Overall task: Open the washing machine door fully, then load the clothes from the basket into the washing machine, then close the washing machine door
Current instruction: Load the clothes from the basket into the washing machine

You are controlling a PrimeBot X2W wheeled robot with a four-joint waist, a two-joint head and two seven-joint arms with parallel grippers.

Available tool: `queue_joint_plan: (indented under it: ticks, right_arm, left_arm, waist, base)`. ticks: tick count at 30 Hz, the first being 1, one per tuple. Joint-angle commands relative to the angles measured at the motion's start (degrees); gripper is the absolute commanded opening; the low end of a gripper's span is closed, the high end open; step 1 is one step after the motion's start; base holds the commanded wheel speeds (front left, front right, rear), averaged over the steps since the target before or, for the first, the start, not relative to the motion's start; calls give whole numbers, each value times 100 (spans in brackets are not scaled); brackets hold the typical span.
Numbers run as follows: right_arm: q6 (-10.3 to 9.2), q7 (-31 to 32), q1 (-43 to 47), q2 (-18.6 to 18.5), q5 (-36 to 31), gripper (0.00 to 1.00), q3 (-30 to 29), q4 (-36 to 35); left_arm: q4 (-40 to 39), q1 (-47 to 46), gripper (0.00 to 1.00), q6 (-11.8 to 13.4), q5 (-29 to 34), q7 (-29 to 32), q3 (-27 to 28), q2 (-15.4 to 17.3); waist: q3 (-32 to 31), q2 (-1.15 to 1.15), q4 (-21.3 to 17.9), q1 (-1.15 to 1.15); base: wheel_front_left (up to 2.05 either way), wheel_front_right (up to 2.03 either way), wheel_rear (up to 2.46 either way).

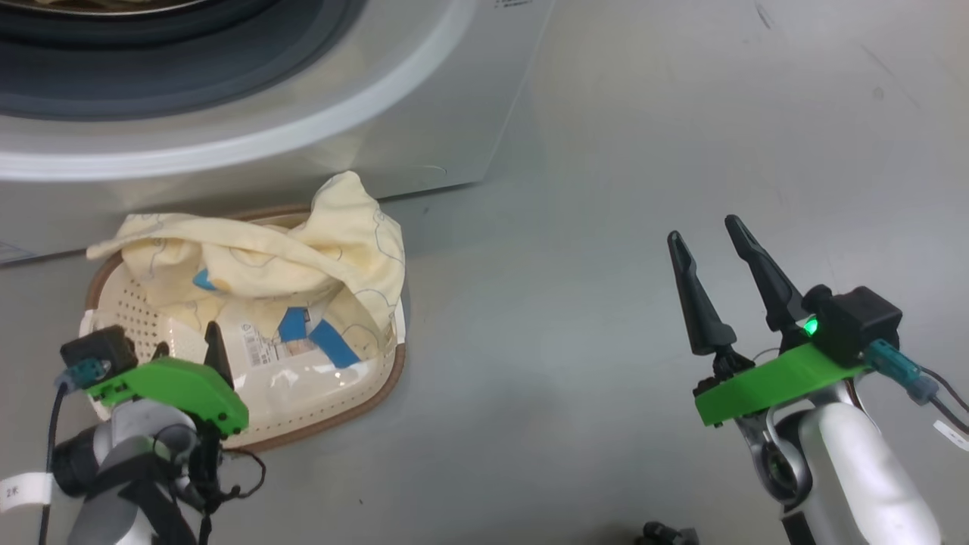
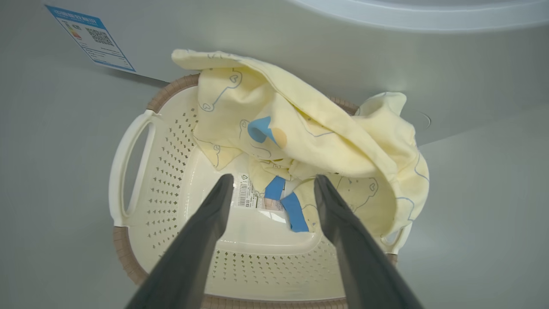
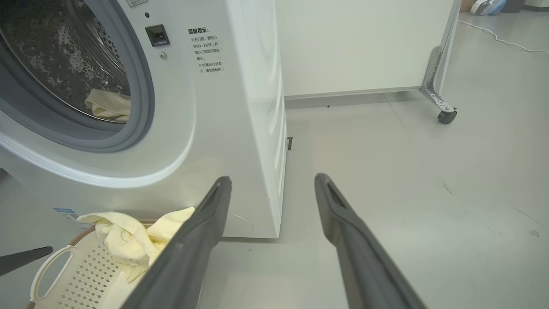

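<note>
Pale yellow blue-patched clothes [image 2: 309,128] slumped in cream perforated plastic basket [image 2: 171,163], left tool [image 2: 273,180] spread wide over it, right tool [image 1: 703,228] wide too

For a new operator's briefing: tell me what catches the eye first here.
The pale yellow clothes with blue patches, draped over the cream basket on the floor before the washing machine. The left end effector hovers open right above them. Behind, the steel drum stands open with a pale cloth inside.
</note>
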Motion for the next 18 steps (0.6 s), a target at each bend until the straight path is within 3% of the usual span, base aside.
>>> queue_joint_plan:
  ticks: [1,18]
  right_arm:
    - [22,-38,-152,-19,46,100,140,-186]
    - [22,-38,-589,-18,296,100,423,-214]
  left_arm:
    - [-50,-167,100,36,-13,-13,185,185]
    - [875,-1315,100,97,175,-394,-45,398]
  waist:
    - [170,0,-56,-1]
    - [973,0,-375,-1]
  base:
    - [0,0,0]
    - [0,0,0]
